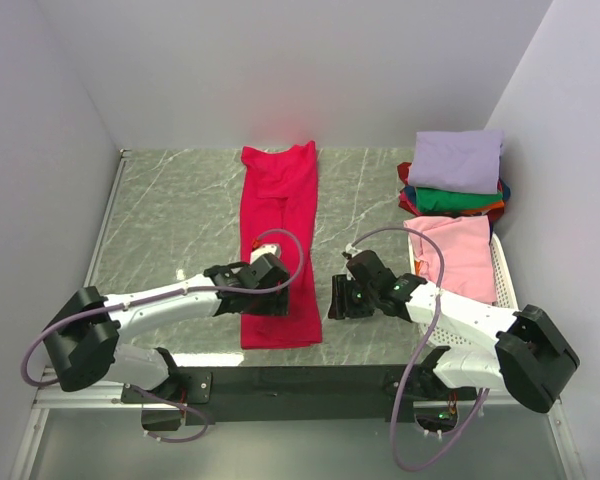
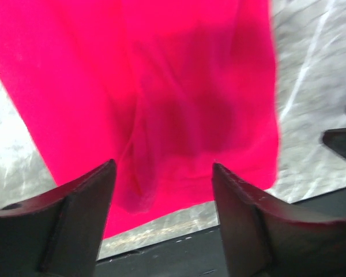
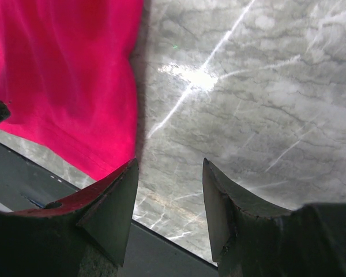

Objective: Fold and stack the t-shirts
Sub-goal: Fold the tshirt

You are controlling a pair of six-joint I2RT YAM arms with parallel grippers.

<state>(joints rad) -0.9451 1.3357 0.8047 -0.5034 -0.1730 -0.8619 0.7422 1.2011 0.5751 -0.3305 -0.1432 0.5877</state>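
Top view: the long crimson-red cloth t-shirt [image 1: 280,215] is lying as a narrow strip at the frame's centre. The left gripper [image 1: 270,298] is hovering over its lower part.

Left wrist view: the jaws are standing spread above the hem and risk catching only the top layer.

Right wrist view: the right gripper [image 3: 170,164], jaws also spread, is facing the bare grey marble table [image 3: 248,86] and risks missing the cloth.
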